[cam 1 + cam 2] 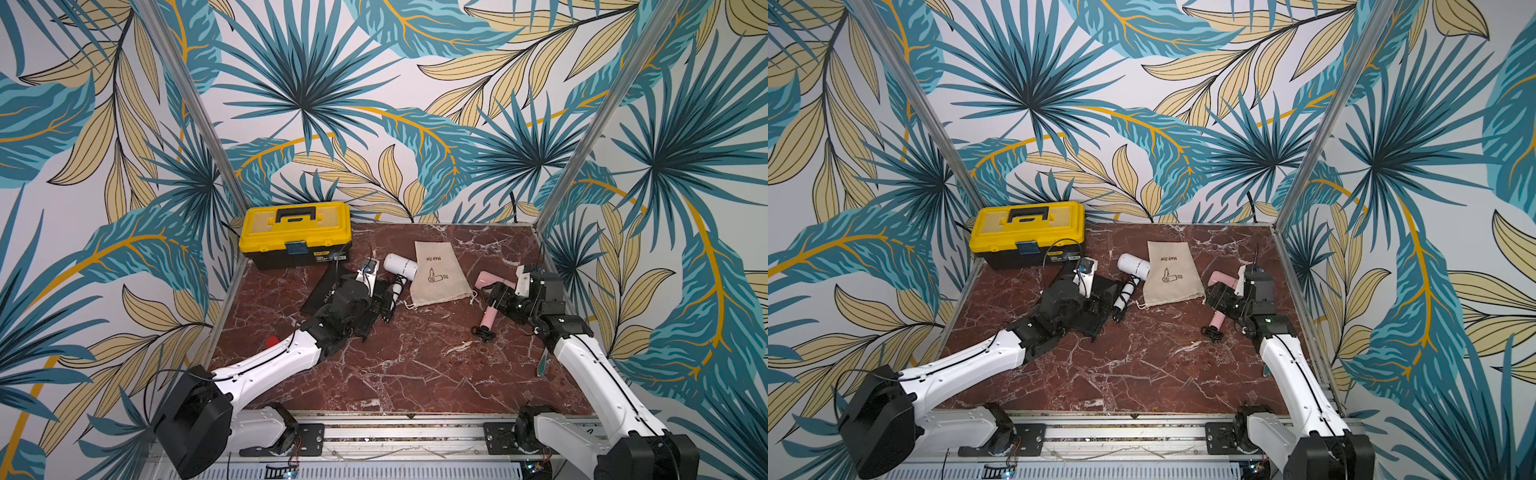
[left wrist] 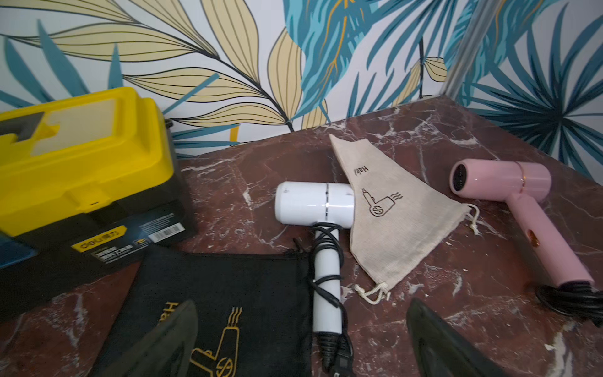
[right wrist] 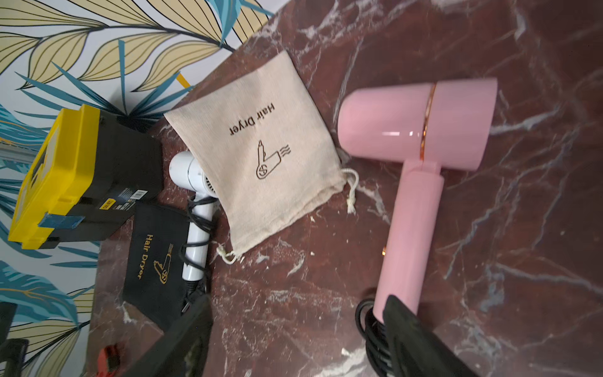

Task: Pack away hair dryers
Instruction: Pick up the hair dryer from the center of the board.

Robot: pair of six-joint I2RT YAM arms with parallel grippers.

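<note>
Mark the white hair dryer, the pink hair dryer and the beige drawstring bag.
White plastic hair dryer (image 2: 313,204): left wrist view, on the side of its barrel.
Pink plastic hair dryer (image 3: 381,125): right wrist view, on the side of its barrel.
Beige cloth drawstring bag (image 1: 440,274): in a top view, on its printed face.

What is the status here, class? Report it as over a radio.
Left gripper open, near white dryer. Right gripper open by pink dryer handle. Both dryers unbagged. Beige bag overlaps white dryer.
</note>
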